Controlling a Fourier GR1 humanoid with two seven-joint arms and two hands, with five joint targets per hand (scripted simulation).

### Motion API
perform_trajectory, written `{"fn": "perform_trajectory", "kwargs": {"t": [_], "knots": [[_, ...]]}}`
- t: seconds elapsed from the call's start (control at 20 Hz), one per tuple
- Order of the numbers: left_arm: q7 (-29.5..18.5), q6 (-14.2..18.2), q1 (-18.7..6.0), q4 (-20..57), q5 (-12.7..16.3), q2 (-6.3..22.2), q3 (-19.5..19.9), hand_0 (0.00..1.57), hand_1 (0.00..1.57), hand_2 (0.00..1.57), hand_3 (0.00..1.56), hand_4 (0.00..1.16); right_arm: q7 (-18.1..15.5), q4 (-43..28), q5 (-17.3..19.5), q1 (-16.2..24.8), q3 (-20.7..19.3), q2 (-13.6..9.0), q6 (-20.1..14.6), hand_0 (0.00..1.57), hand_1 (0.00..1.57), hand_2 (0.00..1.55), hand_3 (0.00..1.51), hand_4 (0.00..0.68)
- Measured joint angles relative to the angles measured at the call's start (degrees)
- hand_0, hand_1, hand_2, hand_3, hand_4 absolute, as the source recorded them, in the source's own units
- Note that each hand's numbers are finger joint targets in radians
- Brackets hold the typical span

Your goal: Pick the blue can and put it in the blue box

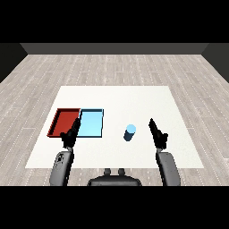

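Right hand (157, 133) sits just right of the blue can (130, 133), fingers straight and pointing away from us across the table, nothing in its grasp — we see a clear gap of white between it and the can. Left hand (71, 134) is likewise extended with relaxed, straight fingers, holding nothing; its fingertips overlap the seam where the two trays meet, nearer their back edge than their front.

Blue can stands upright on the white table (134, 98), on bare surface, well outside both trays. We place it to the right of the light blue tray (91, 123), roughly level with that tray's front edge, and between the tray and the right hand. Its top looks lighter, its side darker blue.

Light blue tray lies flat, left of the can, with nothing visible inside. Red tray (64, 120) touches or sits just beside it on its left side — we cannot tell whether the rims actually meet. It also shows nothing inside.

Both grey forearms come up from the lower corners, left one (60, 167) below the trays, right one (169, 169) below its hand. Table rests on a grey wood-plank floor (112, 67).
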Motion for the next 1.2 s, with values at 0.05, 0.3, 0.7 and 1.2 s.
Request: {"fn": "perform_trajectory", "kwargs": {"t": [0.05,0.3,0.7,1.2], "knots": [[-0.03,-0.13,-0.01,0.06,-0.37,0.02,-0.03,0.00,0.00,0.00,0.00,0.00,-0.02,-0.06,0.05,-0.01,-0.26,0.07,0.14,0.00,0.00,0.00,0.00,0.000],[-0.23,-0.66,0.53,-0.13,-1.69,-0.13,-0.13,0.00,0.00,0.00,0.00,0.00,-0.19,-0.67,-0.06,-0.39,-2.22,-0.01,0.78,0.00,0.00,0.00,0.00,0.000],[-18.34,-2.73,0.21,-3.67,3.95,-3.49,2.00,0.00,0.00,0.00,0.00,0.00,-12.19,-4.18,-10.03,0.62,-4.46,1.62,8.74,0.00,0.00,0.00,0.00,0.000],[-25.58,-4.80,1.23,-1.16,6.19,-3.57,2.53,0.00,0.00,0.00,0.00,0.00,-14.88,-2.33,-11.75,-0.33,-6.21,1.61,10.94,0.00,0.00,0.00,0.00,0.000]]}}
